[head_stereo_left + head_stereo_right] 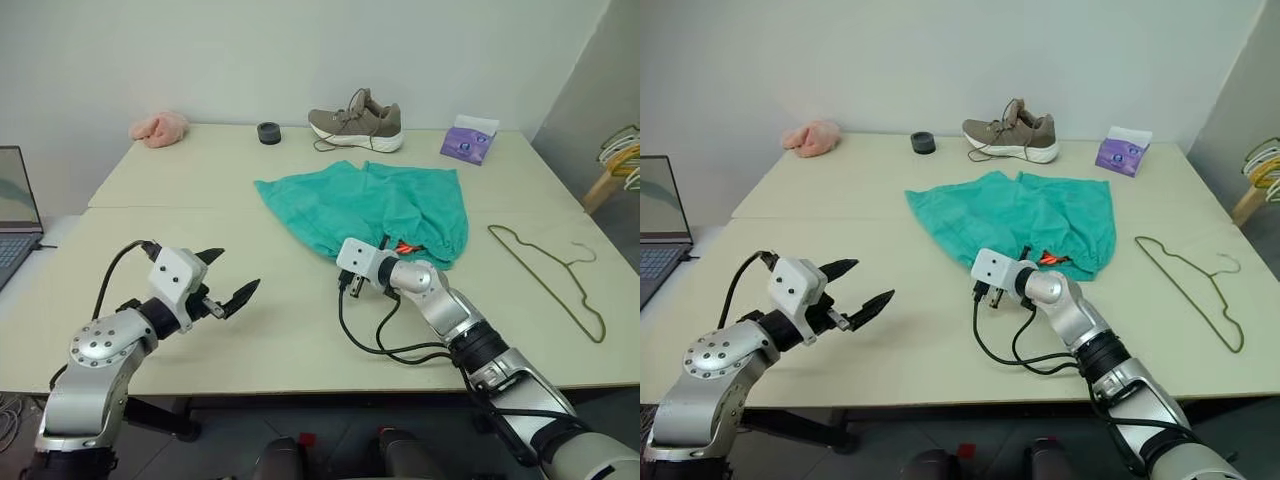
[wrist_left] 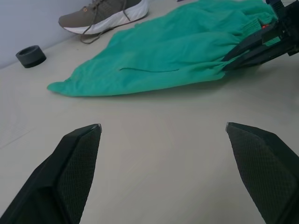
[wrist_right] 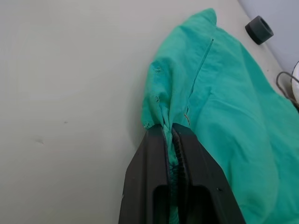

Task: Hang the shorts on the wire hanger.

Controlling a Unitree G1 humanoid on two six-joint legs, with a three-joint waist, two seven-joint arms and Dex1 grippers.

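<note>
You are gripping: the right end effector (image 3: pixel 172 135) is pinching the shorts (image 1: pixel 380 205) at the waistband, the left end effector (image 1: pixel 228 278) spread. Next, grip their left end with the left end effector.

Teal shorts (image 1: pixel 1025 216) lie spread on the pale table (image 1: pixel 930 350), an orange-red tag (image 1: pixel 1048 259) peeking out at their near edge. The right gripper (image 1: pixel 1023 250) is right at that edge, fingertips buried against the fabric, seemingly pinched onto it, though the wrist blocks a clean look. The left gripper (image 1: pixel 862 290) hovers over bare tabletop, well apart from the shorts, fingers spread wide. The wire hanger (image 1: pixel 1193 286) lies flat off to the right. Along the far edge: shoe (image 1: pixel 1012 133), purple tissue pack (image 1: pixel 1123 152), black ring (image 1: pixel 923 142), pink cloth (image 1: pixel 813 138).
</note>
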